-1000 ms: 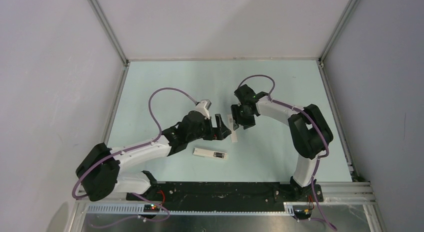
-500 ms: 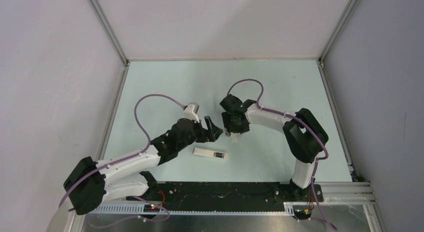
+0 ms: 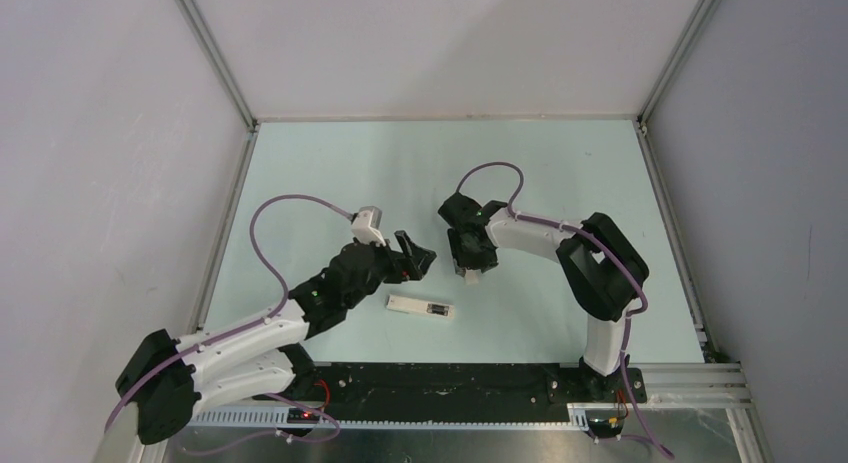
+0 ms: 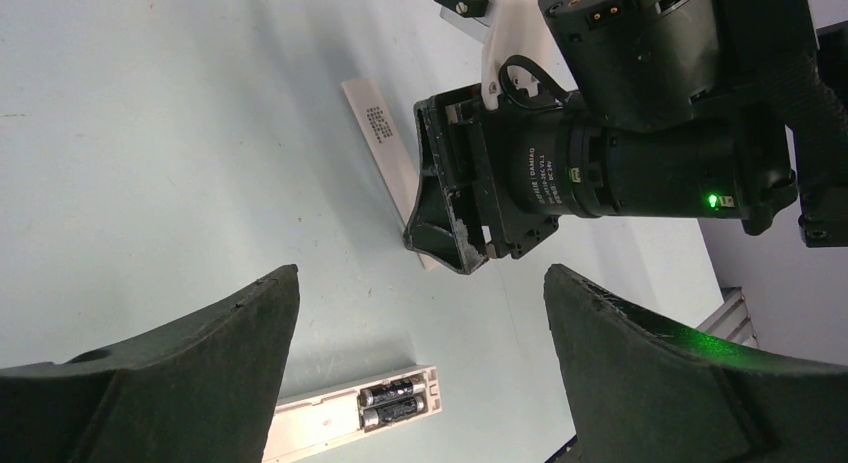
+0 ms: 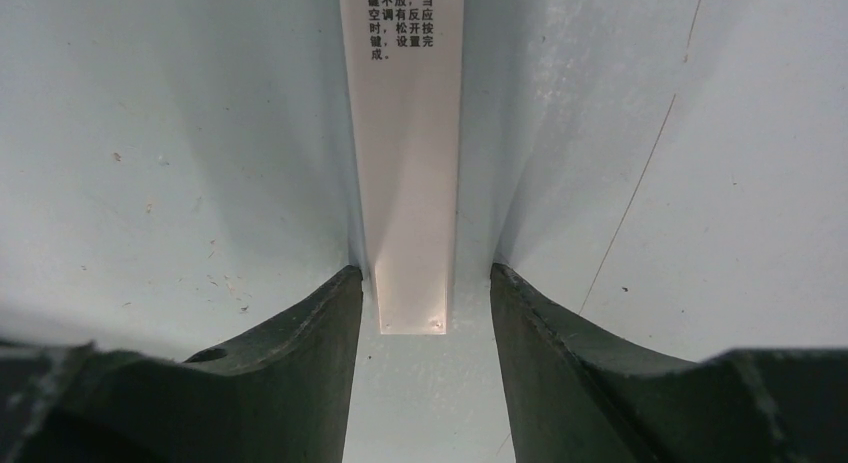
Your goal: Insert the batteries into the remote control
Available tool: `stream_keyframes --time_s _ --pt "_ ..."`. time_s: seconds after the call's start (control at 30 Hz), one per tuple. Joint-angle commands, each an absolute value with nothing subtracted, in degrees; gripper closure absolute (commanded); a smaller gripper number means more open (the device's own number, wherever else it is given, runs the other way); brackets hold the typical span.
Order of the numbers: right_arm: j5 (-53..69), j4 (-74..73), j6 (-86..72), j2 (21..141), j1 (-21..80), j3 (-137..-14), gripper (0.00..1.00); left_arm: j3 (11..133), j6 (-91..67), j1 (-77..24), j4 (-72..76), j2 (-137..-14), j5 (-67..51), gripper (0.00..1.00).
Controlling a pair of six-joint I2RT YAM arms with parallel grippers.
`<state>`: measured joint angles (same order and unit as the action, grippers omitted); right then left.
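The white remote control [image 3: 412,306] lies flat on the table near the front, back side up. Its battery bay is uncovered, and the two dark batteries [image 4: 395,401] lie side by side inside it at one end. My left gripper [image 3: 418,255] hovers open above and behind the remote [image 4: 320,428], holding nothing. My right gripper [image 3: 470,268] points down at a thin white cover strip [image 5: 405,133] with printed text. Its fingers [image 5: 310,323] straddle the strip's near end at table level, and a narrow gap shows on one side. The same strip [image 4: 385,143] shows in the left wrist view, beneath the right gripper [image 4: 450,233].
Pale green table top [image 3: 330,173] with metal frame rails along both sides and grey walls behind. The two arms stand close together mid-table, the wrists a short gap apart. A black base plate [image 3: 440,378] runs along the near edge.
The left arm has drawn back to the left, away from the right wrist. The right gripper has moved slightly toward the front and come down over the white strip's end.
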<state>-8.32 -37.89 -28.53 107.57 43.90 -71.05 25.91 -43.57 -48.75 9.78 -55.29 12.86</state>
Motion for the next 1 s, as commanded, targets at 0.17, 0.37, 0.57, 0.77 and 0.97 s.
stream_keyframes --time_s 0.17,0.37,0.57,0.77,0.97 --pt "-9.6 -38.0 -29.4 107.9 44.5 -71.0 0.44 25.4 -44.4 -49.0 12.4 -54.3 15.6 0.06" --pt "-9.5 -38.5 -29.0 108.9 45.0 -71.0 0.50 25.2 -44.6 -49.0 12.4 -53.9 16.0 0.06" --pt "-10.9 -38.9 -28.5 110.0 45.0 -71.0 0.62 24.9 -45.0 -49.0 12.5 -53.2 16.9 0.06" --pt "-10.9 -38.1 -26.9 109.5 44.4 -71.0 0.68 24.9 -46.3 -49.0 12.5 -53.7 17.4 0.06" --pt "-8.6 -37.3 -24.9 106.0 43.0 -71.0 0.69 26.1 -48.7 -48.1 12.4 -56.8 16.1 0.08"
